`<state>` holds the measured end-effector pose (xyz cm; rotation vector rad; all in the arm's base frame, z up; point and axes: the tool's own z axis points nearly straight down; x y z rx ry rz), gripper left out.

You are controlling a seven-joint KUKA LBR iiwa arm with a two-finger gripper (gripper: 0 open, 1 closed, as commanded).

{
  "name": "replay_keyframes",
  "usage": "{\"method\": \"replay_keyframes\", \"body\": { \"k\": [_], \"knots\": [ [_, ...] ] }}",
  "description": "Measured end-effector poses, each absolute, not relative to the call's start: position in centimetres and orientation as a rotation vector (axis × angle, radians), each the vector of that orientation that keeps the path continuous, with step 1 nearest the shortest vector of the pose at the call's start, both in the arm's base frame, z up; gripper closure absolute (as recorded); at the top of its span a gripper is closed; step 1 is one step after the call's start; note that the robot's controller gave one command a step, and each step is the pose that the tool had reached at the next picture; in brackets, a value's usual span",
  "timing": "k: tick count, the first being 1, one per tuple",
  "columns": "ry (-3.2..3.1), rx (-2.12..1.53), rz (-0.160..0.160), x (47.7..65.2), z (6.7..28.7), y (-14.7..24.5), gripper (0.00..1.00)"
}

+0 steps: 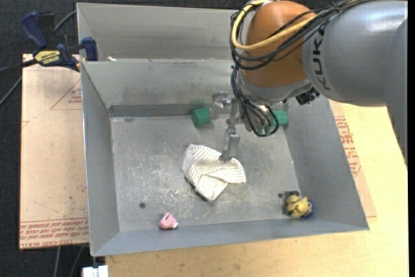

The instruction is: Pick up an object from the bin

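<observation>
Orange wrist cover [279,42] sits nearest cam. Gripper [229,154] tip down on crumpled white cloth [207,181], mid grey metal bin [97,159]; open/closed: can't tell. 1 green block [201,116] behind-left, 2nd green block [280,118] behind-right. Yellow-blue toy [297,205] front-right, pink scrap [168,222] front-left.

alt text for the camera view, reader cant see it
The arm's gripper is low over a crumpled white cloth in the middle of a grey bin. A green block and a second green block lie by the back wall; a pink scrap and a yellow toy near the front.
</observation>
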<state>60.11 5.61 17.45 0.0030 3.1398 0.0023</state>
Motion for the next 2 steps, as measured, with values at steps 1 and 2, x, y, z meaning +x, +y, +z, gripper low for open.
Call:
{"method": "replay_keyframes", "body": {
  "k": [1,2],
  "knots": [
    [3.140,0.003,0.002,60.1,17.4,5.6,0.00],
    [3.132,-0.141,0.003,57.9,9.9,4.9,0.00]
  ]
}}
